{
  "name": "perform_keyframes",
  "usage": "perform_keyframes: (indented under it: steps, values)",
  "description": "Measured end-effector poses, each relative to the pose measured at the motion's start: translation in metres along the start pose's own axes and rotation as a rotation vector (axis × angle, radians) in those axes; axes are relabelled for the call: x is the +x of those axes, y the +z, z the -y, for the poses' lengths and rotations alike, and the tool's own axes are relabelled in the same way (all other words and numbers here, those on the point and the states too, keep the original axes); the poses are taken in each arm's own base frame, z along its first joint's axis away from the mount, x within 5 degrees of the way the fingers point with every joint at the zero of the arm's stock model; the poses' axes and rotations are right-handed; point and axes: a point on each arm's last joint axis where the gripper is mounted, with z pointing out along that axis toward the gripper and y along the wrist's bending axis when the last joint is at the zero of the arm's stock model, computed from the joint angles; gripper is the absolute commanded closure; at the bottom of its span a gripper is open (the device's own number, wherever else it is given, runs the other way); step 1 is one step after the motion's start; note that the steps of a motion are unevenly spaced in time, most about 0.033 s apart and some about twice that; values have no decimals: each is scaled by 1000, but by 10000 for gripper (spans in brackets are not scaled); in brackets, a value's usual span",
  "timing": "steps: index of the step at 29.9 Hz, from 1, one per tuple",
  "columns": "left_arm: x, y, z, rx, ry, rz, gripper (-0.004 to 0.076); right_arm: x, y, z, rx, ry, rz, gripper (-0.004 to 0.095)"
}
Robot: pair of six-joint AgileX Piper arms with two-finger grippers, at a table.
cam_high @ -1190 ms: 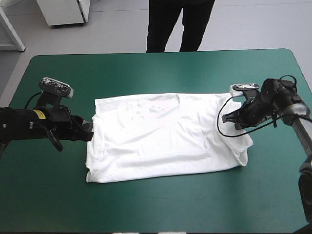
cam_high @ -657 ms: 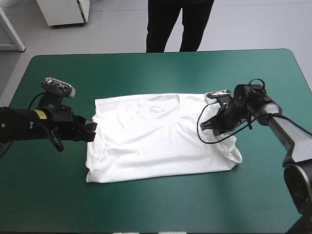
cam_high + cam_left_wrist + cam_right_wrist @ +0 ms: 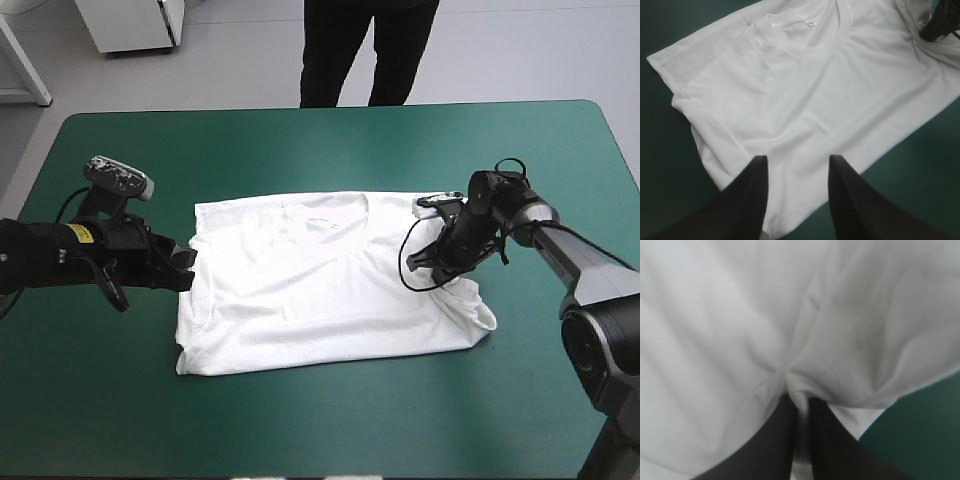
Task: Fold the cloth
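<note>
My right tool [image 3: 800,407] grips a pleat of the T-shirt [image 3: 320,290], spread on the bench [image 3: 300,140], to draw that side inward. My left tool [image 3: 796,160], parted and empty, hovers over the opposite edge, probably to steady it

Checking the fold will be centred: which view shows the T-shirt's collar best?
The left wrist view: the collar lies clear and unobstructed ahead of the open left gripper. The high view shows it small and faint. The right wrist view shows only bunched T-shirt fabric, no collar.
</note>
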Motion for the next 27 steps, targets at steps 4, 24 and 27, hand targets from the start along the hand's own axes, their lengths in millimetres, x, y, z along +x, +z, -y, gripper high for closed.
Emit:
perform_keyframes:
  steps: [4,24,27]
  values:
    - [0,-1,0,-1,2,3,435,-9,-19,-2,0,-23,-3,373]
    - [26,-10,-7,-166,-73,-37,381,60,-141,-18,238,-20,227,344]
    - [44,13,-12,-155,-97,-137,355,94,-147,-19,287,2,227,344]
